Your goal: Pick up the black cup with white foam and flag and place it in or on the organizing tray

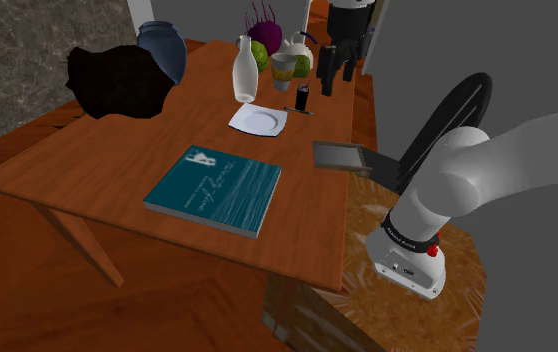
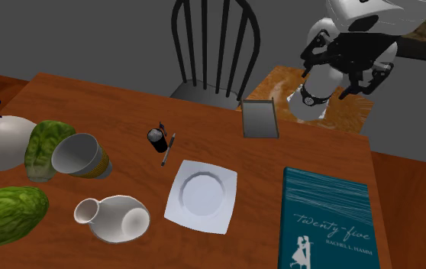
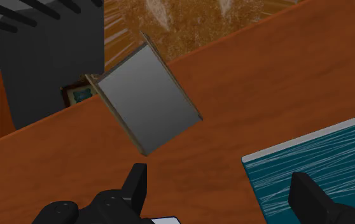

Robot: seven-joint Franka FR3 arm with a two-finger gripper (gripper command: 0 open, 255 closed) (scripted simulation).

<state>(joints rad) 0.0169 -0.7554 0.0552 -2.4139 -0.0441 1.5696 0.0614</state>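
The small black cup point(image 1: 302, 98) point(image 2: 156, 137) stands upright on the wooden table point(image 1: 117, 160), just beyond the white plate point(image 1: 259, 120), with a thin dark stick point(image 2: 168, 149) lying beside it. The organizing tray point(image 1: 342, 156) point(image 2: 259, 118) point(image 3: 147, 102) is a flat grey rectangle with a brownish rim, at the table edge nearest the stand. My gripper point(image 1: 332, 75) point(image 2: 347, 76) point(image 3: 221, 191) hangs open in the air, well above the table and apart from the cup, with nothing between its fingers. In the wrist view the tray lies straight ahead of the fingers.
A teal book point(image 1: 214, 188) point(image 2: 327, 222) point(image 3: 322, 159) lies near the tray. A white bottle point(image 1: 244, 70) point(image 2: 112, 218), a mug point(image 2: 78, 155), green vegetables point(image 2: 47, 145) and a blue vase point(image 1: 162, 50) crowd the far end. A black chair point(image 2: 215, 46) stands by the table.
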